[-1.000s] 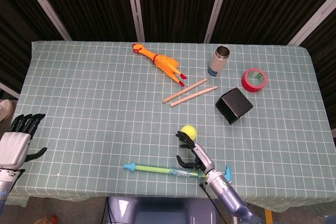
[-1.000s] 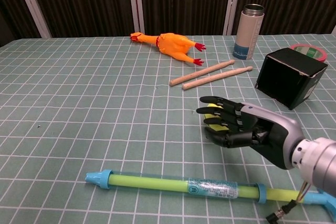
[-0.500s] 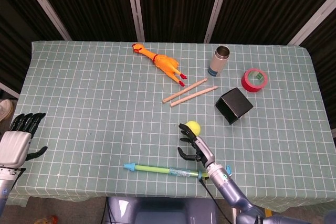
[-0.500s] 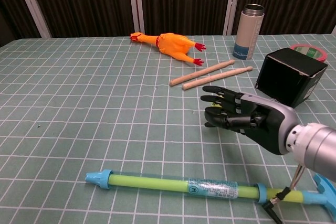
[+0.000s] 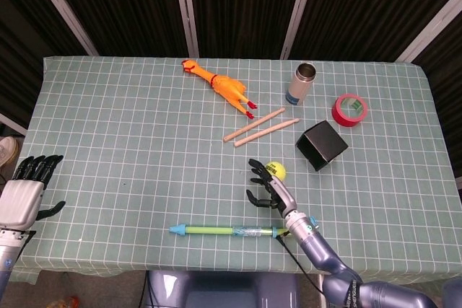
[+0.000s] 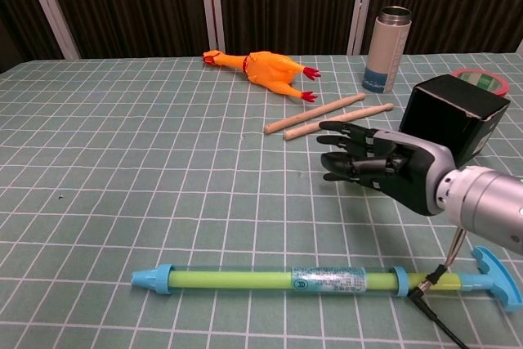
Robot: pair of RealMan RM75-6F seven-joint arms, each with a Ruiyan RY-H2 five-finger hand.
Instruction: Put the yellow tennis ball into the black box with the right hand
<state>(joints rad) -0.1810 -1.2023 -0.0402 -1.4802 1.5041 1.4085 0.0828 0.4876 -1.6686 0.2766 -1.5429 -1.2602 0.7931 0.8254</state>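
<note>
The right hand (image 5: 266, 187) is open beside the ball (image 5: 275, 170). The box (image 5: 322, 145) is sitting just beyond it, to its right.

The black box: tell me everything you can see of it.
The black box is a small matte cube, cardboard by its look, lying tipped on the checked green tablecloth with its dark open mouth facing the robot. It sits below the red tape roll, right of the two wooden sticks. The right hand hovers before it, not touching.
</note>
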